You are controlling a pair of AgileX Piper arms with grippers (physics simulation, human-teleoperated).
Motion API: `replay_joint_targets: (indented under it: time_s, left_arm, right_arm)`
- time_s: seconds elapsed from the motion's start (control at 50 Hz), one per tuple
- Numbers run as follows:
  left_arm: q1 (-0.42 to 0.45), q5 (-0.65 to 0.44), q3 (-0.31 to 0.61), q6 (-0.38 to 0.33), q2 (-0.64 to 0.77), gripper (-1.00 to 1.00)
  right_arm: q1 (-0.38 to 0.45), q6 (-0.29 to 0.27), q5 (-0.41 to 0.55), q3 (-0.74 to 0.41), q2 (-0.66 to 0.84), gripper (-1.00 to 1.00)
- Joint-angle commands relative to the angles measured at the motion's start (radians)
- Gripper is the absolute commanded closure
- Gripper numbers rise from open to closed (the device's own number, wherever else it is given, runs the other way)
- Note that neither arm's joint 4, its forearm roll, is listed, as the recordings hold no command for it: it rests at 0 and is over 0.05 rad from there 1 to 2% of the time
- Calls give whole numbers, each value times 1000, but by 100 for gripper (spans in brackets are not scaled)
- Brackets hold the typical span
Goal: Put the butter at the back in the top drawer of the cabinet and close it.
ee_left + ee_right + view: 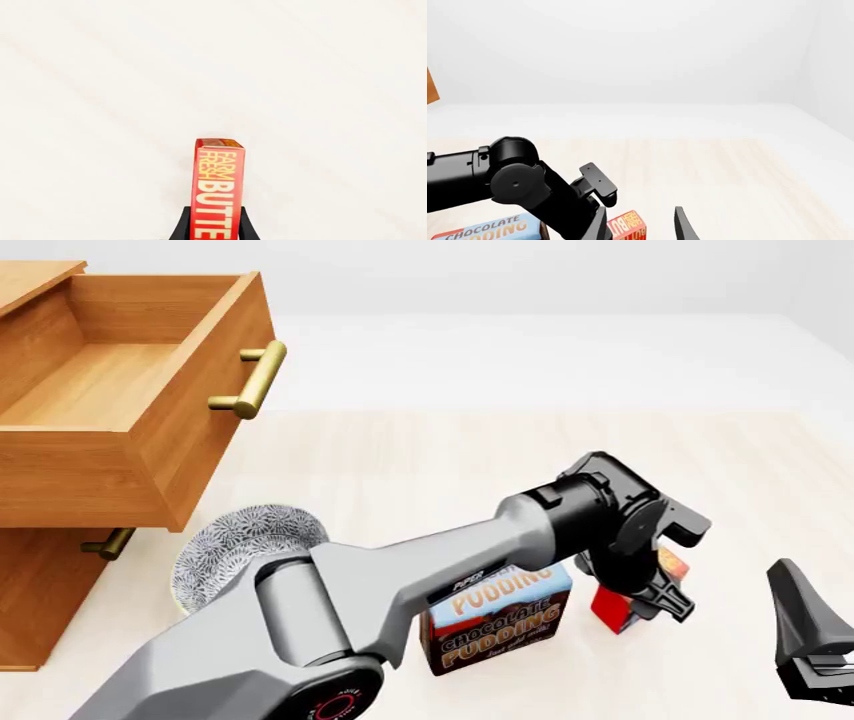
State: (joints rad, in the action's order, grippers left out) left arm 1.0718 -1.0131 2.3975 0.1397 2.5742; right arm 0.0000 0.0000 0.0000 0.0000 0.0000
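The butter is a small red box with yellow lettering, and the black fingers of my left gripper press on both its sides. In the front view the left gripper holds the butter at the right, just beyond the pudding box. Whether the butter rests on the table or hangs above it I cannot tell. The cabinet stands at the far left, its top drawer pulled out and empty. My right gripper is open near the right edge, its fingers apart around nothing, also seen as the right gripper.
A brown-and-blue Chocolate Pudding box stands upright beside the left forearm. A patterned grey bowl sits under the open drawer's front corner. The drawer's brass handle sticks out toward the table's middle. A lower drawer handle shows beneath.
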Motion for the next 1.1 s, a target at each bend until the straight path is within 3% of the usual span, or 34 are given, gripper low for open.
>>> replay_joint_targets:
  time_s: [0.02,0.36,0.76,1.1]
  left_arm:
    - [6,4,8,-18,-29,100]
    - [22,37,-32,-15,-137,100]
    - [-10,19,-55,-69,-252,100]
    - [-57,57,-201,-128,-410,100]
  right_arm:
    - [0,0,0,0,0,-100]
    - [0,0,0,0,0,-100]
    - [0,0,0,0,0,-100]
    - [0,0,0,0,0,-100]
